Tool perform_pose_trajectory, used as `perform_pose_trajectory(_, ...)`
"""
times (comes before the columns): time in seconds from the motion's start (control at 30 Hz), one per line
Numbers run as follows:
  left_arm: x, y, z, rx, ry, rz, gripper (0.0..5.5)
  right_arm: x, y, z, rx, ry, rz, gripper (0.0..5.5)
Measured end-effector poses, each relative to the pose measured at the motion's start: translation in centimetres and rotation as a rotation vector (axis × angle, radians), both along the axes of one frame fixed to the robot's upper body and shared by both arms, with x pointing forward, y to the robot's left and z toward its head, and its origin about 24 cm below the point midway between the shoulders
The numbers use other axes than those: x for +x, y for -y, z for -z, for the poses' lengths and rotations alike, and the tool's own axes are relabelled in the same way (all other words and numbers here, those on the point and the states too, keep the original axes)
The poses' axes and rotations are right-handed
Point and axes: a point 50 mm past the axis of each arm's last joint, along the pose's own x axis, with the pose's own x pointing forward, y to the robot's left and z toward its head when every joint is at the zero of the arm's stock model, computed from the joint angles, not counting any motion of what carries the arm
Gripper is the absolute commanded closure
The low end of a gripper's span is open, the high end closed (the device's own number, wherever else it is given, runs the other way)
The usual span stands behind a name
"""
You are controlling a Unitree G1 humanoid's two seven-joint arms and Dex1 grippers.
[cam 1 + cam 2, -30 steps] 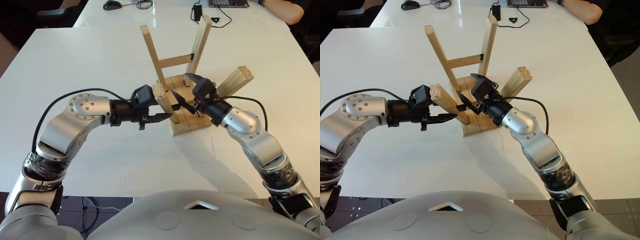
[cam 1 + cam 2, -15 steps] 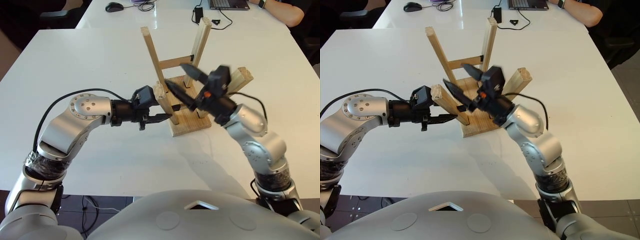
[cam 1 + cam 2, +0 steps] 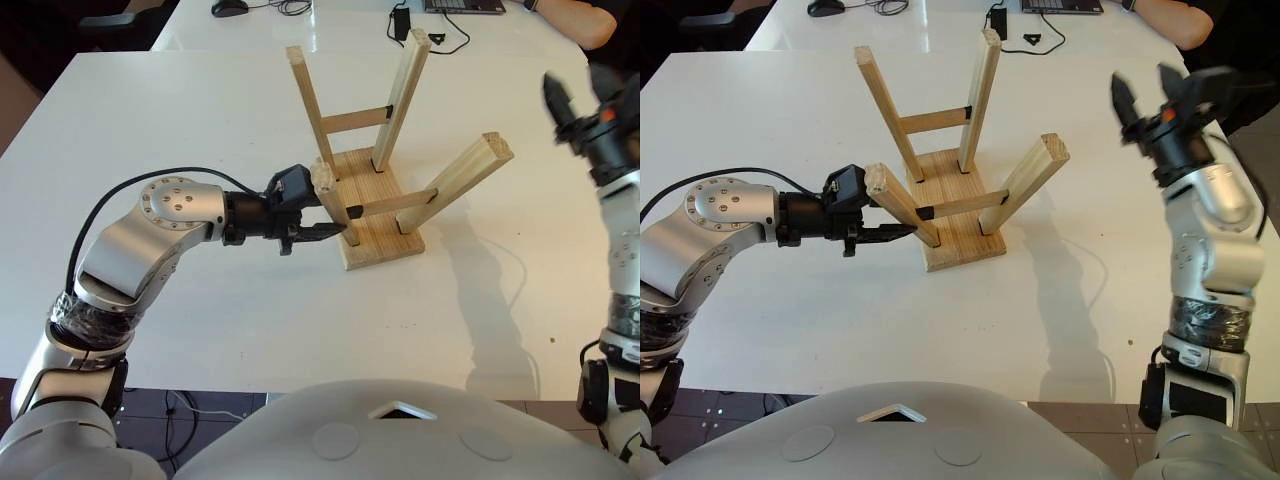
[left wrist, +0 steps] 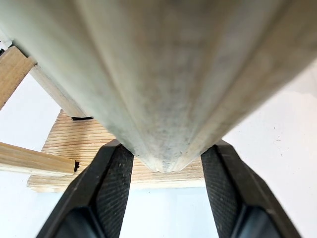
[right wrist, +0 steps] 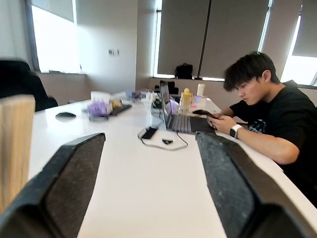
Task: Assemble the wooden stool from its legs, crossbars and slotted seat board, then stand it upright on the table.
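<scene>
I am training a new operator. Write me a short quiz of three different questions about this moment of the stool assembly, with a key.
1. True or false: the light wooden stool stands upside down, legs pointing up, on its slotted seat board.
2. Fill in: the fingers of the raised right gripper are ____.
3. Which is shut on the stool's near left leg?
A. left gripper
B. right gripper
C. neither

Key: 1 true; 2 open; 3 A.

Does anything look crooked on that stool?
Yes. The stool sits upside down on its seat board; the near right leg leans far outward and the near left leg tilts toward the left gripper.
</scene>
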Motion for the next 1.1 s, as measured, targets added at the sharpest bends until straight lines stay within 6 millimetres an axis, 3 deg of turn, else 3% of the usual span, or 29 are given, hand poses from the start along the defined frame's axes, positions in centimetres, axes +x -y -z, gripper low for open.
perform_pose_trajectory(0.03, 0.0, 0.0, 0.0, 0.0, 0.001, -0.001, 3.46, -0.4, -1.1, 1.1, -0.077, -0.039, -0.019, 2.11)
perform_pose_trajectory(0.1, -0.2, 0.0, 0.0, 0.002, 0.001, 0.001, 3.46, -1.6, -5.2, 2.9, -0.166, -0.091, -0.139, 2.11)
perform_pose_trajectory(0.13, -0.2, 0.0, 0.0, 0.006, 0.002, 0.003, 3.46, -2.3, -8.2, 3.3, -0.13, -0.098, -0.224, 2.11)
perform_pose_trajectory(0.17, -0.2, -0.3, -0.2, 0.01, 0.003, 0.004, 3.46, -2.5, -9.1, 3.3, -0.095, -0.108, -0.22, 2.11)
perform_pose_trajectory(0.4, 0.3, -0.7, -0.4, 0.043, 0.014, 0.003, 3.46, -2.8, -10.3, 4.1, -0.043, -0.237, -0.189, 2.11)
perform_pose_trajectory(0.6, 0.5, -0.7, 0.1, 0.043, -0.003, -0.003, 3.46, -2.8, -10.2, 4.5, -0.069, -0.256, -0.204, 2.11)
perform_pose_trajectory(0.73, 0.4, -0.7, 0.8, 0.024, -0.01, -0.018, 3.46, -2.3, -9.0, 3.9, -0.058, -0.218, -0.216, 2.11)
perform_pose_trajectory(0.8, 0.3, -0.6, 1.0, 0.012, -0.006, -0.027, 3.46, -1.5, -7.0, 2.9, -0.073, -0.157, -0.154, 2.11)
perform_pose_trajectory(0.9, 0.2, -0.8, 1.1, 0.004, -0.005, -0.034, 3.46, -0.8, -1.6, 1.6, -0.157, -0.105, 0.065, 2.11)
perform_pose_trajectory(0.97, 0.1, -1.1, 1.1, 0.003, -0.007, -0.046, 3.46, -0.8, 0.6, 1.0, -0.19, -0.073, 0.172, 2.11)
perform_pose_trajectory(1.03, 0.0, -1.3, 1.2, 0.004, -0.008, -0.053, 3.46, -0.8, 1.1, 0.9, -0.207, -0.053, 0.213, 2.11)
perform_pose_trajectory(1.1, 0.0, -1.3, 1.2, 0.005, -0.007, -0.052, 3.46, -0.6, -0.1, 1.5, -0.212, -0.054, 0.183, 2.11)
